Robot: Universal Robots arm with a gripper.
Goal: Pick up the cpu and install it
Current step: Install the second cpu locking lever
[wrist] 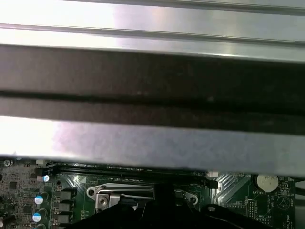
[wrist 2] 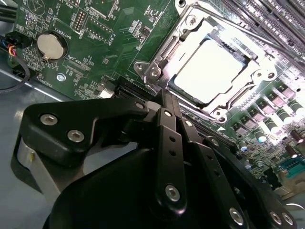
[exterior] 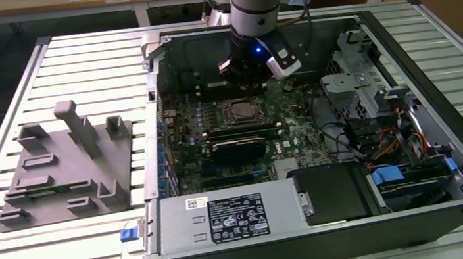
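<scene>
The cpu [wrist 2: 209, 71] lies flat inside the metal-framed socket [wrist 2: 190, 47] on the green motherboard, its silvery-white top facing up and the frame around it. My gripper [wrist 2: 167, 98] is shut with nothing between its black fingers [wrist 2: 167, 133], and their tips sit just beside one corner of the socket frame. In the exterior view the gripper [exterior: 248, 80] hangs inside the open computer case, slightly beyond the socket [exterior: 242, 110] toward the far wall.
A grey fixture [exterior: 69, 169] with upright posts lies on the slatted table at the exterior view's left. A black rectangular block [exterior: 238, 147] sits just in front of the socket. The power supply [exterior: 224, 216] and drive cage [exterior: 369, 99] crowd the case. The case wall [wrist: 152, 86] is close.
</scene>
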